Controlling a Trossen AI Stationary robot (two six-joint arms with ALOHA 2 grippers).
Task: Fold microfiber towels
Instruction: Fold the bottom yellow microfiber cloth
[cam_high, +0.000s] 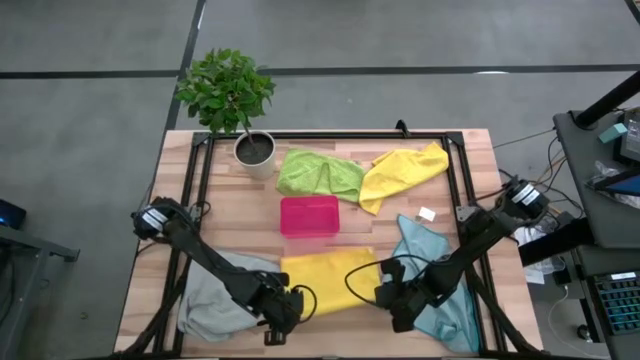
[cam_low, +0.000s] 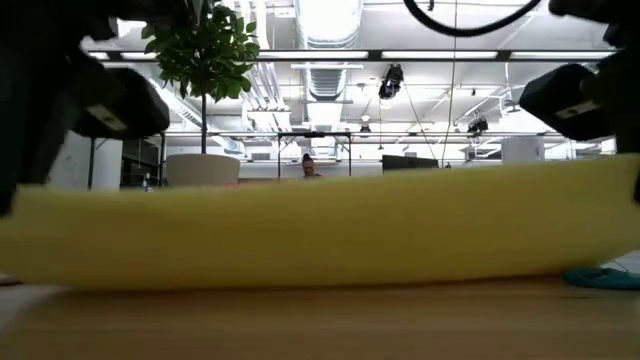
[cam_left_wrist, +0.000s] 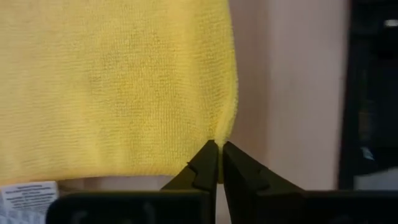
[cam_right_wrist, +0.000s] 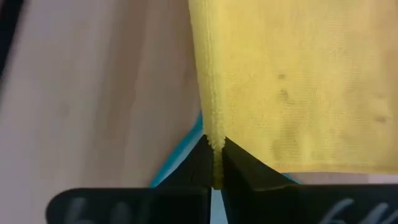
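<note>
Five towels on the tabletop (cam_high: 330, 240), near yellow towel (cam_high: 325, 272) pinched at its corners by left tool (cam_high: 288, 308) and right tool (cam_high: 392, 297), second yellow (cam_high: 405, 170) and green (cam_high: 318, 172) far, grey (cam_high: 215, 300) near left, teal (cam_high: 440, 290) near right, one pink tray (cam_high: 309, 215) mid-table.

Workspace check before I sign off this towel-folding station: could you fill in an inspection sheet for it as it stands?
Surface: wooden table with a black frame along its edges.
Job's things: near yellow towel at the front centre, its front edge lifted; grey towel front left; teal towel front right; lime green towel and far yellow towel bunched at the back.
Clutter: pink tray mid-table; potted plant at the back left; small white tag.
Grippers: left gripper shut on the near yellow towel's corner; right gripper shut on its other front corner.
Cables: black cable looping over the near yellow towel.
Surroundings: grey floor; desk with equipment on the right.
</note>
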